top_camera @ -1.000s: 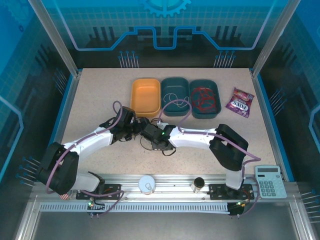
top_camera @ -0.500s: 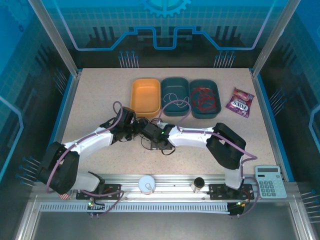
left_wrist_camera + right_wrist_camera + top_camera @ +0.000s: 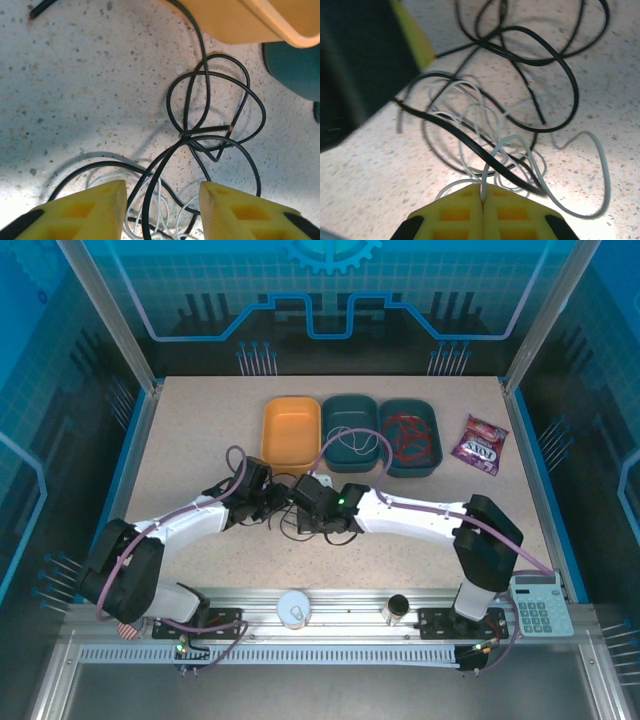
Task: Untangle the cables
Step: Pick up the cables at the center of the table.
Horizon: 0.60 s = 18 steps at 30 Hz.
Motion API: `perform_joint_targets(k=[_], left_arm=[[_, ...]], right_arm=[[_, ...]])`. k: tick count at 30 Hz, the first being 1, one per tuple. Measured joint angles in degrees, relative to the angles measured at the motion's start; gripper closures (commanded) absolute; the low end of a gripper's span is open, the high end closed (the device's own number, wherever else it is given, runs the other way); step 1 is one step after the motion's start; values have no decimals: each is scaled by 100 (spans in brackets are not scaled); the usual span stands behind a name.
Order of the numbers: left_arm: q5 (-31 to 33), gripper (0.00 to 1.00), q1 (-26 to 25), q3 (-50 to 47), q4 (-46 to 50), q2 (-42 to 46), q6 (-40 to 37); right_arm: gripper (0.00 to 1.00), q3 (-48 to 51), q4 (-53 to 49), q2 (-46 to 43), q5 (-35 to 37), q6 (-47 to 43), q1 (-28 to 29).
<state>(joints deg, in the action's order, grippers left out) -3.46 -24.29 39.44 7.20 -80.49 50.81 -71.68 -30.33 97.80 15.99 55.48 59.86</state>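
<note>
A black cable (image 3: 300, 530) lies in loose loops on the table in front of the trays, tangled with a white cable (image 3: 520, 145). My right gripper (image 3: 482, 197) is shut on a strand of that white cable just above the heap, and sits by the tangle (image 3: 302, 502). My left gripper (image 3: 162, 210) hovers low over the same tangle with its jaws apart, and a black cable (image 3: 215, 100) strand and white cable (image 3: 159, 200) loops run between its fingers without touching them. It faces the right one closely (image 3: 272, 502). A red cable (image 3: 405, 435) rests in the right teal tray.
The orange tray (image 3: 291, 433), middle teal tray (image 3: 335, 410) with a thin pale loop, and right teal tray (image 3: 432, 445) line the back. A candy packet (image 3: 480, 444) lies at the right. A calculator (image 3: 540, 602), white disc (image 3: 294, 608) and dark cylinder (image 3: 398, 608) sit by the front rail.
The left jaws have narrowed around the black strand. The right gripper has shut on the white cable, its wrist has shifted slightly towards the trays and its elbow has swung right.
</note>
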Motion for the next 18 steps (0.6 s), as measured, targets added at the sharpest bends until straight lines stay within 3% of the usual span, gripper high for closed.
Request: perform_joint_targets(k=[6, 18], left_arm=[[20, 76, 4, -2, 4, -15, -2], [70, 85, 13, -35, 44, -37, -15]], right_arm=[[100, 0, 380, -466, -363, -505, 24], [100, -11, 848, -1335, -595, -1294, 7]])
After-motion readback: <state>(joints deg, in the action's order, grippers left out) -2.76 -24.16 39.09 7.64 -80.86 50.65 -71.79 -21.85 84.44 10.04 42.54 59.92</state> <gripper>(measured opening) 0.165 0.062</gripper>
